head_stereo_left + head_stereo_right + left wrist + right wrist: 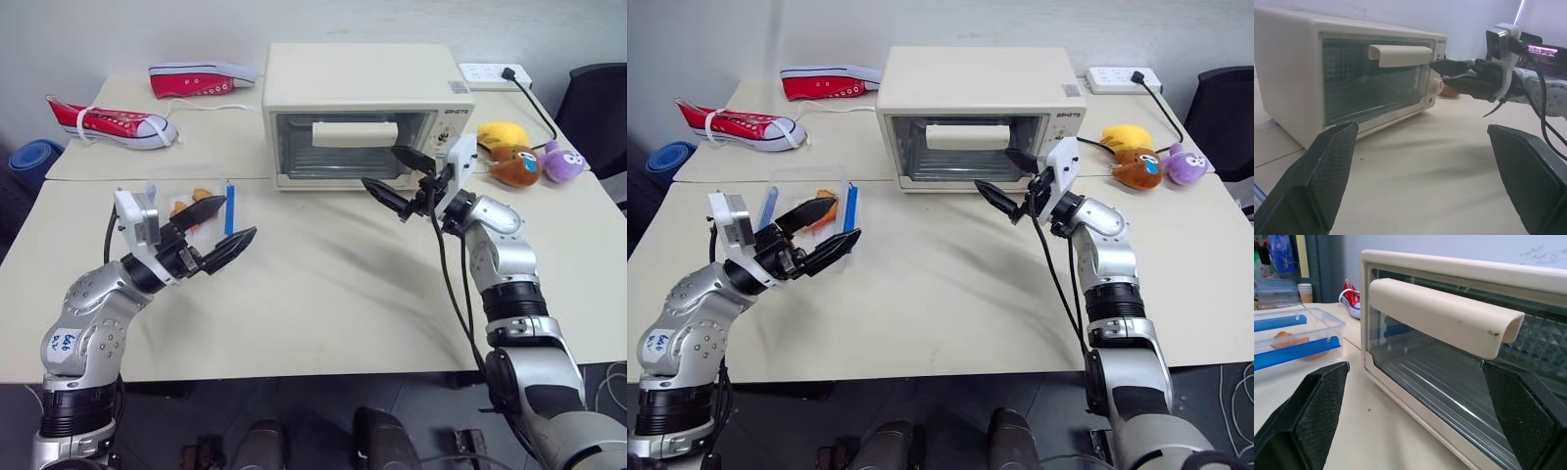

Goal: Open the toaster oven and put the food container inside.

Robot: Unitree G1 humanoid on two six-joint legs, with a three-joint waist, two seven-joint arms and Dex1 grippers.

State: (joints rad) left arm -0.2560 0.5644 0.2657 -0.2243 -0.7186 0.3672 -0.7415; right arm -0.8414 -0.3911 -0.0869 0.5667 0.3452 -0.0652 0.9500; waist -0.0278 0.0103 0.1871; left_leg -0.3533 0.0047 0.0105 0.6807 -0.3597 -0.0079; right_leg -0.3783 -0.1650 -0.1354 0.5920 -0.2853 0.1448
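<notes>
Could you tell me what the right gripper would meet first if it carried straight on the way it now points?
Most likely the toaster oven: the open right gripper faces its shut glass door, with the cream bar handle straight ahead between the fingers. The handle should be touched first, though depth is hard to judge.

Small dark brand mark on toaster oven (366, 110) upper right front, too small to read.

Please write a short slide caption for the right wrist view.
Open right end effector faces the closed toaster oven; food container sits beside.
</notes>
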